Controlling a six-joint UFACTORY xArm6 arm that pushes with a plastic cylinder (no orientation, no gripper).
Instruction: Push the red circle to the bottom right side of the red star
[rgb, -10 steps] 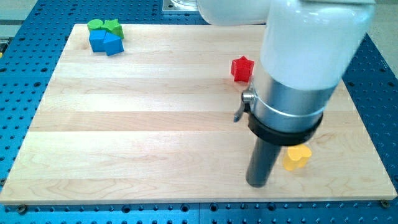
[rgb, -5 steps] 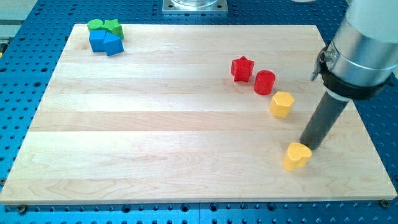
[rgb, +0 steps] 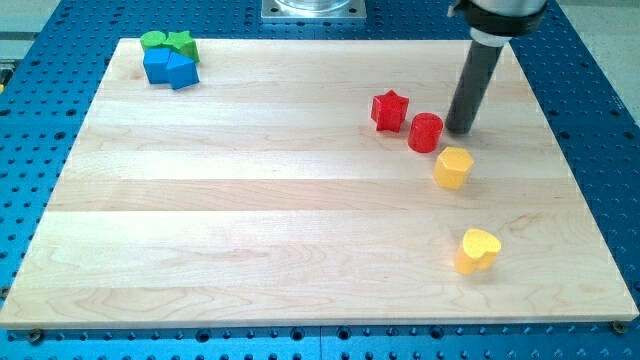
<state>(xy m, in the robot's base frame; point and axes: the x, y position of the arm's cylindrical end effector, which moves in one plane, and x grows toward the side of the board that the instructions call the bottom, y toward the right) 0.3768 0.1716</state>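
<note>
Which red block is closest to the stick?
The red circle: it sits just left of my tip, while the red star lies farther left.

The rod runs out of frame at the view's top; green blocks sit partly hidden behind blue blocks, shapes unclear.

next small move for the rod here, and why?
Probably none, or a slight retreat. The red circle already sits at the lower right of the red star, nearly touching it. My tip stands just to the circle's right; pushing left would likely knock the circle into the star.
</note>
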